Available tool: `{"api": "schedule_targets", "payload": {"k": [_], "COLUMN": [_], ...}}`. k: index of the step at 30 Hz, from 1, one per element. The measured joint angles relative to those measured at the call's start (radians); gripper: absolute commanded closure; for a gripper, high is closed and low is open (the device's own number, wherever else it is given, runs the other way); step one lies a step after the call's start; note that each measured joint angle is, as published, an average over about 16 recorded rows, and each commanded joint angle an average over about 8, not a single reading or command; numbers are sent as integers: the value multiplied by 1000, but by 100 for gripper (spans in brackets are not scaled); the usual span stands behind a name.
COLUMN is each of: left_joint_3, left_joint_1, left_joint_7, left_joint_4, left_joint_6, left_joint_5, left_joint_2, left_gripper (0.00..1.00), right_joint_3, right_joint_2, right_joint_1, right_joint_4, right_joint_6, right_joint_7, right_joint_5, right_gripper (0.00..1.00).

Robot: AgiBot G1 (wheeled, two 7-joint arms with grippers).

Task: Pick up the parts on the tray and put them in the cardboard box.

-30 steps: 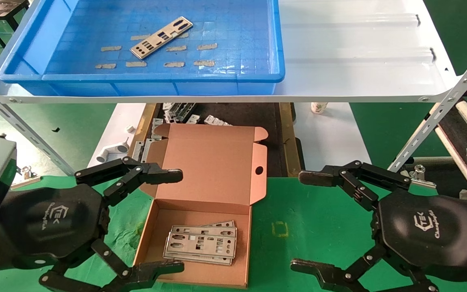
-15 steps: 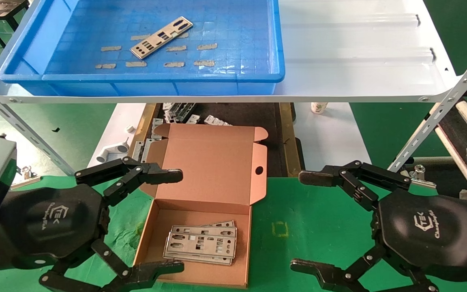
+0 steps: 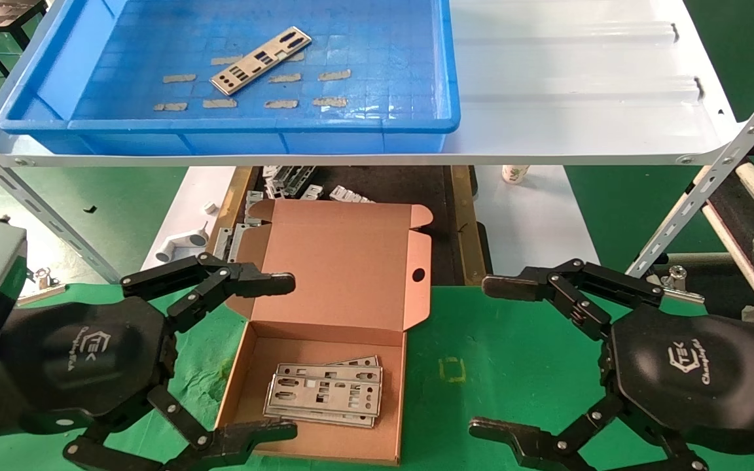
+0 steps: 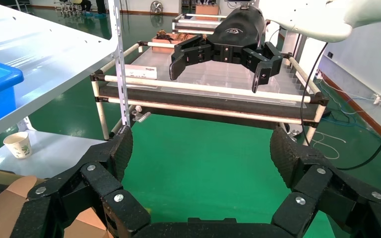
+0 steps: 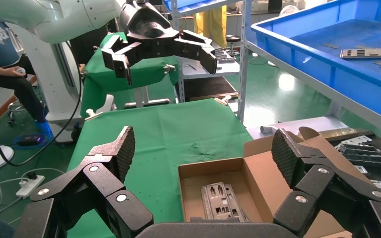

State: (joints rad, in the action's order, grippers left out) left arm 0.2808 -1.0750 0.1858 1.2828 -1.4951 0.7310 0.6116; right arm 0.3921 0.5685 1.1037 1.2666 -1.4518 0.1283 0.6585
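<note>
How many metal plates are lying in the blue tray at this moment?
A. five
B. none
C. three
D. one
D: in the head view a single silvery plate lies at an angle on the floor of the tray, among the tan tape strips; the other plates are stacked inside the cardboard box.

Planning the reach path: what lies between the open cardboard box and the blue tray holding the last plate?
In the head view, the white sheet-metal shelf's front edge and, below it, grey metal brackets separate the brown cardboard box from the blue plastic tray.
</note>
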Motion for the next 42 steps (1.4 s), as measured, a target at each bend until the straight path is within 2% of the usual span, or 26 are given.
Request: {"api": "schedule_targets", "payload": {"k": [42], "left_joint_3": [0], "left_joint_1": [0], "left_joint_7": [0], "left_joint_4": [0], "left_joint_6": [0], "left_joint_5": [0], "left_joint_2": [0], "left_gripper": [0], "right_joint_3": [0], "right_joint_2": [0], "right_joint_1": [0], "right_joint_4": [0], "right_joint_6": [0], "right_joint_7": [0], "right_joint_5": [0], "right_gripper": [0]}}
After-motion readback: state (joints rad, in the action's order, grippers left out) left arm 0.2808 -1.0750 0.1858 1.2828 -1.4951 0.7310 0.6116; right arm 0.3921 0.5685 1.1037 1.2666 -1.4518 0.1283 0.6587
